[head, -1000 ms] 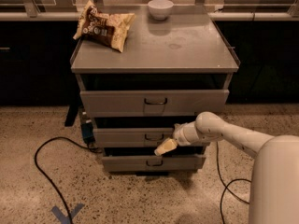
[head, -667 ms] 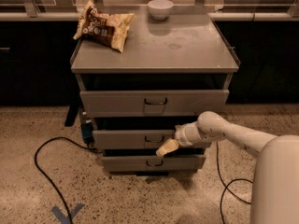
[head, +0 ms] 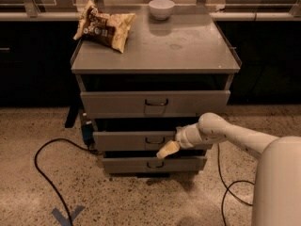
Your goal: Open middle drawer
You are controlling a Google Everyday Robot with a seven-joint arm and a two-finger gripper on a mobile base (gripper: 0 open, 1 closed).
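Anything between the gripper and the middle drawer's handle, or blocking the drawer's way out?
Nothing visible does. The gripper sits at the front of the middle drawer, just right of its handle. The cable lies on the floor, left of the drawer's path.

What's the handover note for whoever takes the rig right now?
Claw: in front of the middle drawer, at its lower edge, just right of and below the handle, apparently not on it.
Done: claw is at the drawer front.
Left: take the handle, pull the drawer out; it is only partly open so far.
Chip bag and bowl sit on the cabinet top.
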